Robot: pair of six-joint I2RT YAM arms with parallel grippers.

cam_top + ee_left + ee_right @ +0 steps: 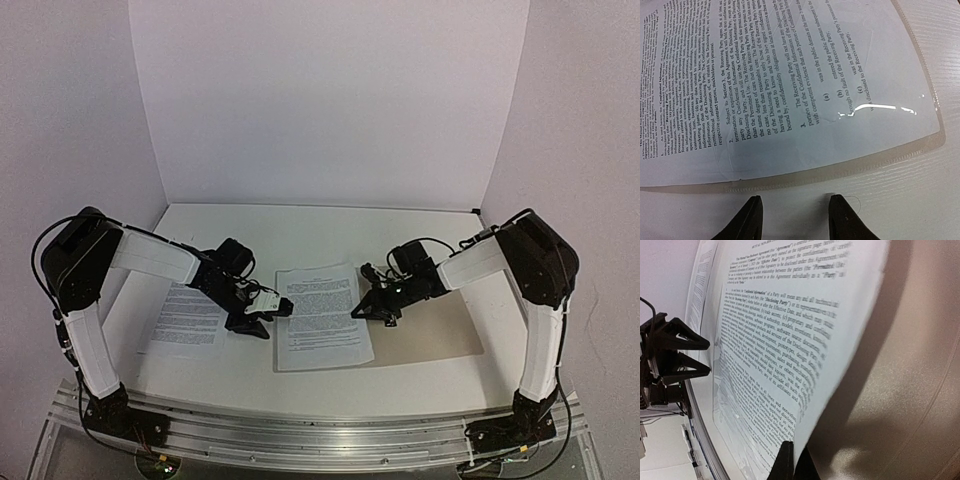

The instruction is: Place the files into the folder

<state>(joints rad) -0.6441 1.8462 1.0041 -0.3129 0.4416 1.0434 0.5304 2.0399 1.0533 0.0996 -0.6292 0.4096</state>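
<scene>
The beige folder (pixel 440 335) lies flat at the centre right of the table. One printed sheet (pixel 320 320) lies on its left part. My right gripper (pixel 357 311) is shut on that sheet's right edge and holds the edge raised off the folder (pixel 900 390), as the right wrist view (pixel 795 455) shows. My left gripper (pixel 283 305) is open and empty at the sheet's left edge, just short of a glossy clear film with a ribbed border (pixel 840 162) that covers the sheet (pixel 790 75). The second sheet (pixel 185 320) lies flat on the table at the left, under my left arm.
The white table (pixel 900 200) is walled by white panels at the back and sides. An aluminium rail (pixel 320 425) runs along the near edge. My left gripper's fingers (pixel 677 352) also show in the right wrist view, beyond the raised sheet (pixel 780 330).
</scene>
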